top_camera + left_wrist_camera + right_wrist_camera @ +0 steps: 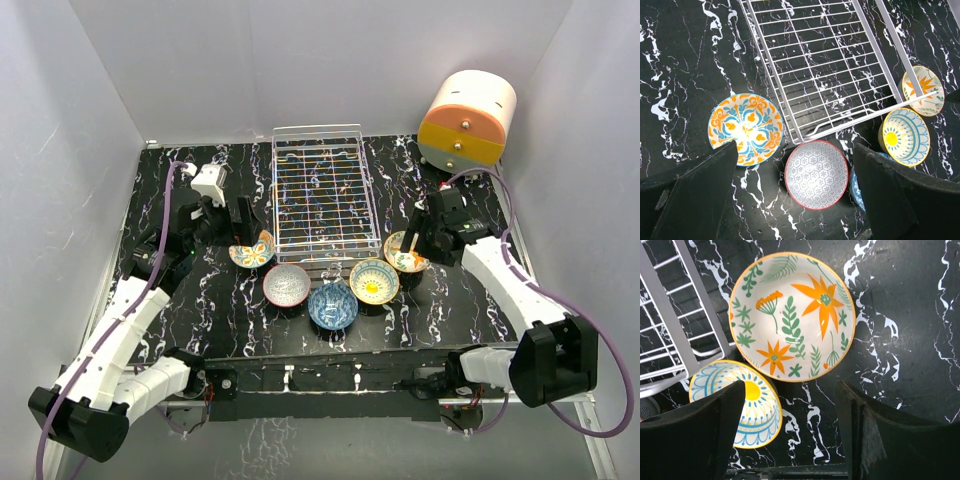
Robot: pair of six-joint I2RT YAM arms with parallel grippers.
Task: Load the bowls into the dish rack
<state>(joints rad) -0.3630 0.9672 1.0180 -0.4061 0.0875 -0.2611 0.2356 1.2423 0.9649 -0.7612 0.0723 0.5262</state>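
The dish rack, a silver wire basket, sits mid-table with nothing in it. Along its near end lie several bowls: an orange-and-blue one, a red-rimmed one, a blue one, a yellow-teal one and an orange-floral one. My left gripper hangs open above the table, the red-rimmed bowl between its fingers and the orange-and-blue bowl by the left finger. My right gripper is open just near of the floral bowl, beside the yellow-teal bowl. Neither holds anything.
An orange-and-cream cylindrical drawer cabinet stands at the back right corner. White walls enclose the black marbled table on three sides. The rack's corner lies left of the right gripper.
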